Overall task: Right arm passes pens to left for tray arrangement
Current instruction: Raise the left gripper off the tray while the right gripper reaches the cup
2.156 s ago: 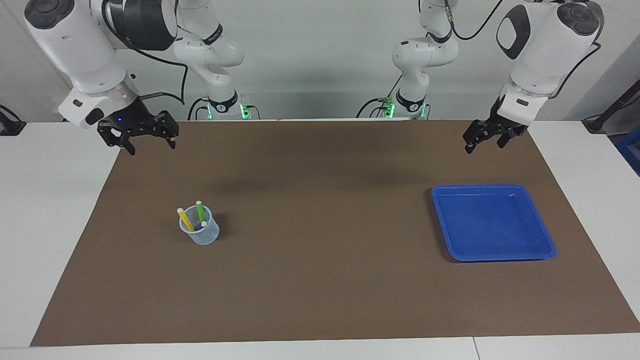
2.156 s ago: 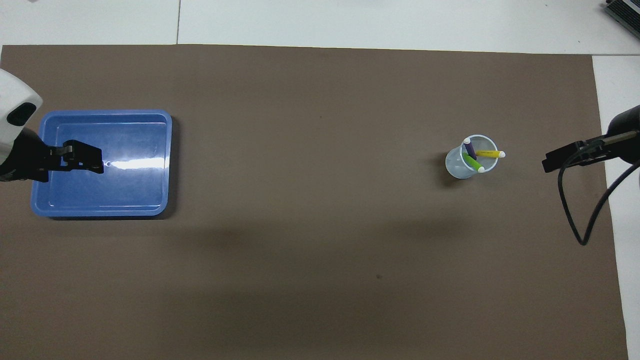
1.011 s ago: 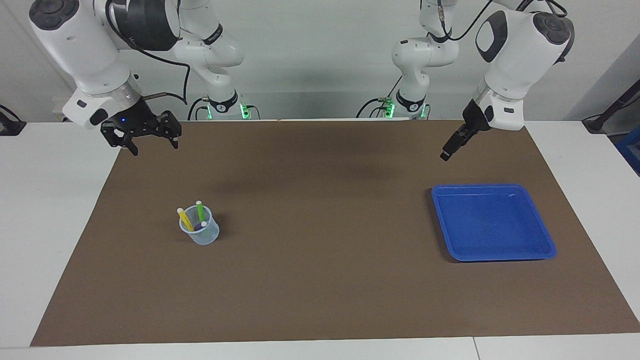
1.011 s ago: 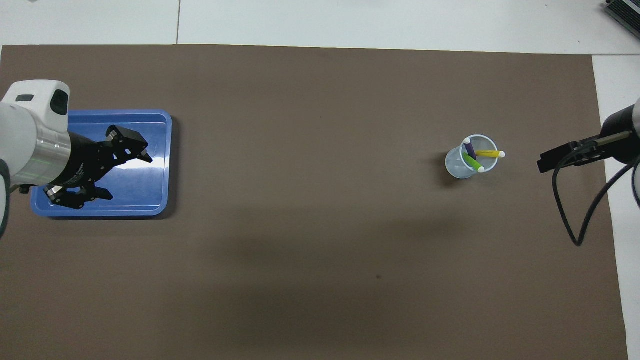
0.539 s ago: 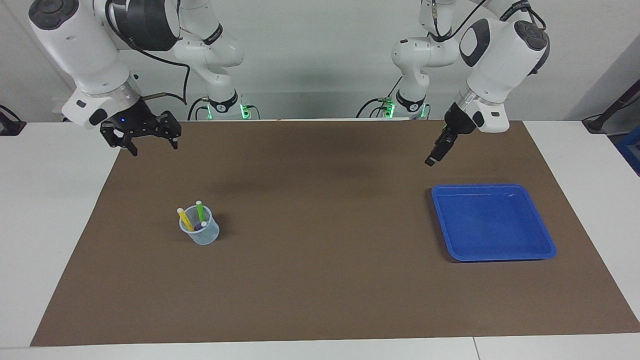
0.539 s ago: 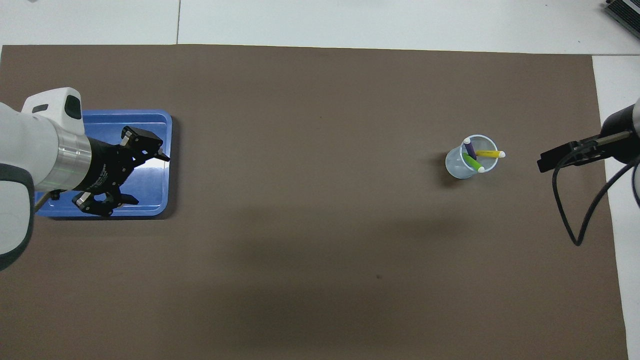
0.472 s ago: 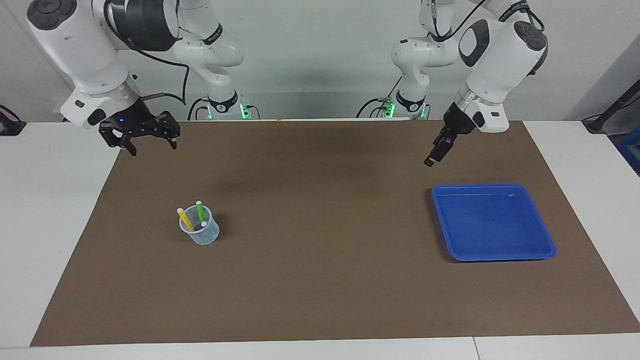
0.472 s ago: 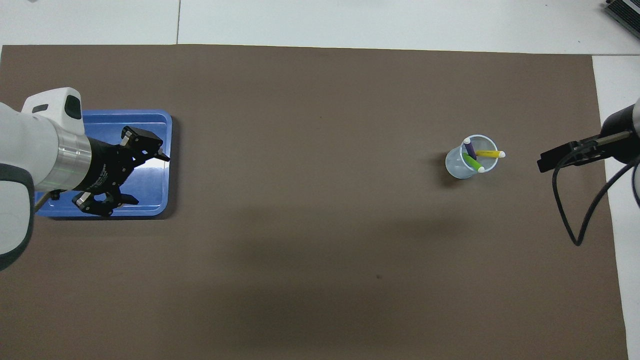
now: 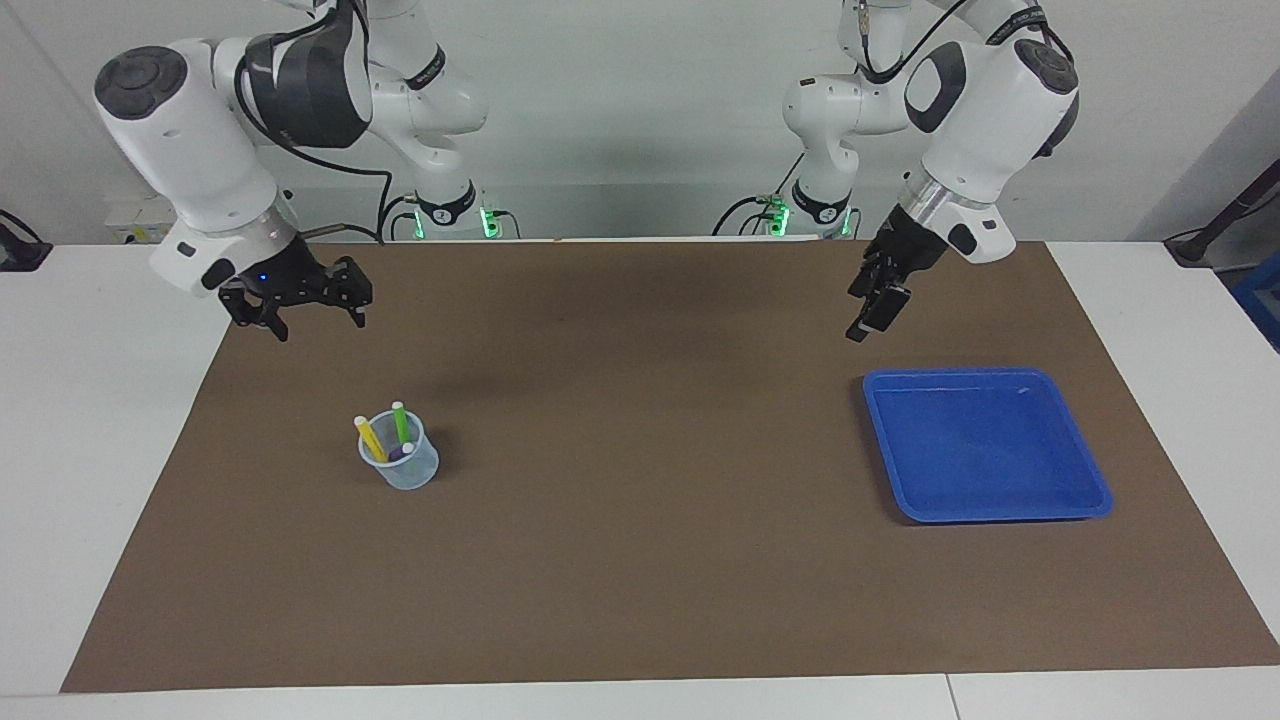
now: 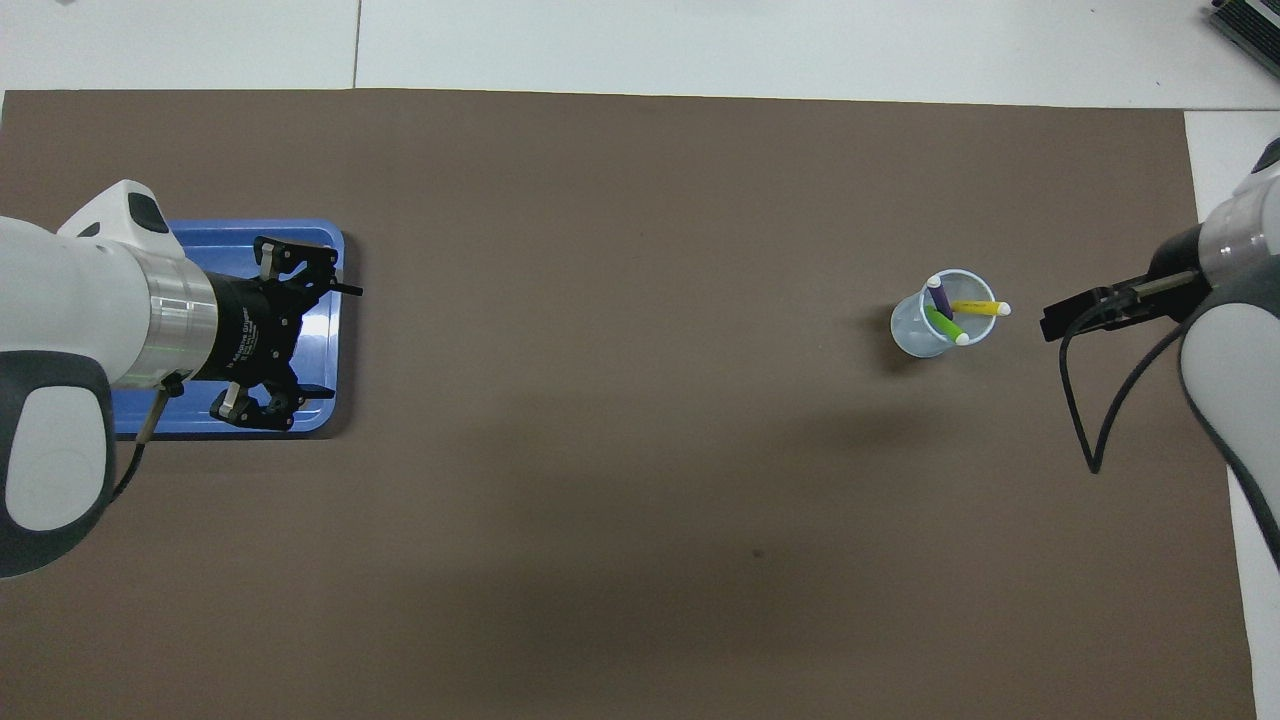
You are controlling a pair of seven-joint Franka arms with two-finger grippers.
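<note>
A white worktop (image 9: 90, 480) is covered by a brown mat (image 9: 650, 560) that reaches almost to each edge.

A small clear cup (image 9: 402, 465) stands upright on the mat, toward the right arm's end of the worktop and about midway between the edge at the robots and the edge away from them. The three pens are held in this cup with their whitish caps up: the yellow pen (image 9: 369, 437) and the green pen (image 9: 400, 422) lean against the rim, and the purple pen (image 10: 938, 296) is seated lower, so that in the facing view little more than its cap shows.

The blue tray (image 9: 1080, 480) lies flat on the mat toward the left arm's end of the worktop, well apart from the cup. No pen is seen in it.

The right gripper (image 9: 300, 298) is raised over the mat near the cup. Its fingers are spread wide and nothing is held between them.

The left gripper (image 9: 872, 310) is raised over the mat near the tray's side that faces the cup, pointing down. In the overhead view (image 10: 300, 340) its fingers are seen spread wide, with nothing held.
</note>
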